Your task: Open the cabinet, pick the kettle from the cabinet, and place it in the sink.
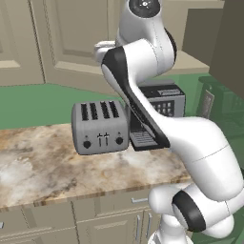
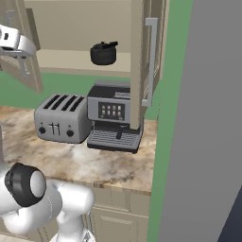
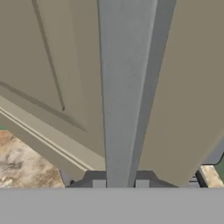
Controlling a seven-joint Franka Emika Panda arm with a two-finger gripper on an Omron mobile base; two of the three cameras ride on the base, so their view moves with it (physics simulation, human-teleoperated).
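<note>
Our gripper (image 3: pixel 120 183) is clamped on the left cabinet door's handle (image 3: pixel 124 87), whose long axis runs straight away from the jaws. The kettle (image 2: pixel 103 53) sits on the open cabinet (image 2: pixel 80 28) shelf, above the coffee machine (image 2: pixel 113 118).

I'm driving the rig in a rendered home kitchen. A marbled worktop (image 2: pixel 71 163) carries a toaster (image 2: pixel 62 118) just left of a coffee machine (image 2: pixel 115 124). Above the coffee machine hangs a beige cabinet (image 2: pixel 137 56); drawers sit below.
</note>
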